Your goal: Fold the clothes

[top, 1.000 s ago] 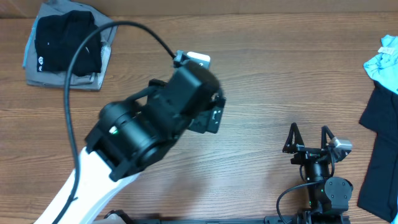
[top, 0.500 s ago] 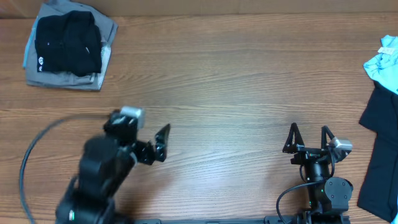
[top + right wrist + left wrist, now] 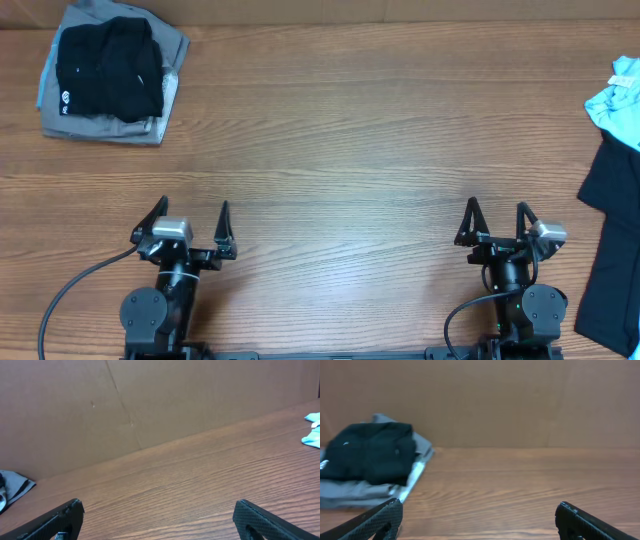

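Overhead, the left gripper (image 3: 192,212) sits at the near edge of the table with its two black pointed fingers spread wide and nothing between them. The right gripper (image 3: 495,212) matches it farther along the same edge, also splayed and empty. Between and beyond the two arms lies a broad stretch of bare brown wood-grain tabletop (image 3: 360,130), with long streaks running side to side.

The black soft-fabric shirt (image 3: 105,65) lies folded into a compact, rounded block in the far left corner, a small white mark showing on its near left part. It rests on top of a flat, squared stack of grey folded trousers (image 3: 150,125), well apart from both grippers. The left wrist view shows the shirt (image 3: 370,452) slightly rumpled on the smoother grey layers (image 3: 350,492), close to a plain brown cardboard wall (image 3: 520,400).

At the right edge a crumpled pale blue garment (image 3: 615,95) lies just beyond a flat dark garment (image 3: 610,250) that runs off the frame.
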You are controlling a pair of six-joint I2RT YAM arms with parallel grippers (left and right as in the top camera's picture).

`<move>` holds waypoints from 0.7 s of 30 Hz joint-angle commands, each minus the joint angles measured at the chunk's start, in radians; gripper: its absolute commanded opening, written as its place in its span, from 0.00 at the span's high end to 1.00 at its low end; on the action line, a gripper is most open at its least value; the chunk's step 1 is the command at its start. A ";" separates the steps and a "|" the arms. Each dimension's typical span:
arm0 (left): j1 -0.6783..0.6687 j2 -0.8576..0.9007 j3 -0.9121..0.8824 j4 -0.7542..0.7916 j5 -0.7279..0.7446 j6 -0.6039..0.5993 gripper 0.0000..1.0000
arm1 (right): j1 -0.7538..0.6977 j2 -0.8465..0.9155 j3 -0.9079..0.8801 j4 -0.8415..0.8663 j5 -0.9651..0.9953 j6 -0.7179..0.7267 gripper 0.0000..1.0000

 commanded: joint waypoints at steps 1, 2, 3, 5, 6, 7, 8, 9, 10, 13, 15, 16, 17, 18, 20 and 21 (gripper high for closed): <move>0.066 -0.088 -0.074 0.021 -0.014 0.021 0.00 | -0.002 -0.008 -0.010 0.006 0.006 -0.002 0.00; 0.081 -0.114 -0.090 0.020 -0.014 0.022 0.00 | -0.002 -0.008 -0.010 0.006 0.006 -0.002 0.00; 0.100 -0.147 -0.107 0.020 -0.014 0.022 0.00 | -0.002 -0.008 -0.010 0.006 0.006 -0.002 0.00; 0.125 -0.150 -0.126 0.039 -0.013 0.021 0.00 | -0.002 -0.008 -0.010 0.006 0.006 -0.002 0.00; 0.134 -0.150 -0.131 0.040 -0.010 0.018 0.00 | -0.002 -0.008 -0.010 0.006 0.006 -0.002 0.00; 0.140 -0.150 -0.138 0.043 -0.002 0.018 0.00 | -0.002 -0.008 -0.010 0.006 0.006 -0.002 0.00; 0.144 -0.150 -0.159 0.064 0.006 0.022 0.00 | -0.002 -0.008 -0.010 0.006 0.006 -0.002 0.00; 0.143 -0.150 -0.172 0.069 0.008 0.022 0.00 | -0.002 -0.008 -0.010 0.006 0.006 -0.002 0.00; 0.143 -0.150 -0.170 0.042 0.005 0.027 0.00 | -0.002 -0.008 -0.010 0.006 0.006 -0.002 0.00; 0.143 -0.150 -0.170 -0.010 -0.001 0.063 0.00 | -0.002 -0.008 -0.010 0.006 0.006 -0.002 0.00; 0.143 -0.150 -0.170 -0.011 -0.004 0.064 0.00 | -0.002 -0.008 -0.010 0.006 0.006 -0.002 0.00; 0.143 -0.150 -0.170 -0.011 -0.004 0.064 0.00 | -0.002 -0.008 -0.010 0.006 0.006 -0.002 0.00; 0.143 -0.150 -0.170 -0.010 -0.004 0.064 0.00 | -0.002 -0.008 -0.010 0.006 0.006 -0.002 0.00; 0.143 -0.150 -0.170 -0.010 -0.003 0.064 0.00 | -0.002 -0.008 -0.010 0.006 0.006 -0.002 0.00; 0.143 -0.149 -0.170 -0.010 -0.003 0.064 0.00 | -0.002 -0.008 -0.010 0.006 0.006 -0.002 0.00; 0.143 -0.149 -0.170 -0.011 -0.003 0.064 0.00 | -0.002 -0.008 -0.010 0.006 0.006 -0.002 0.00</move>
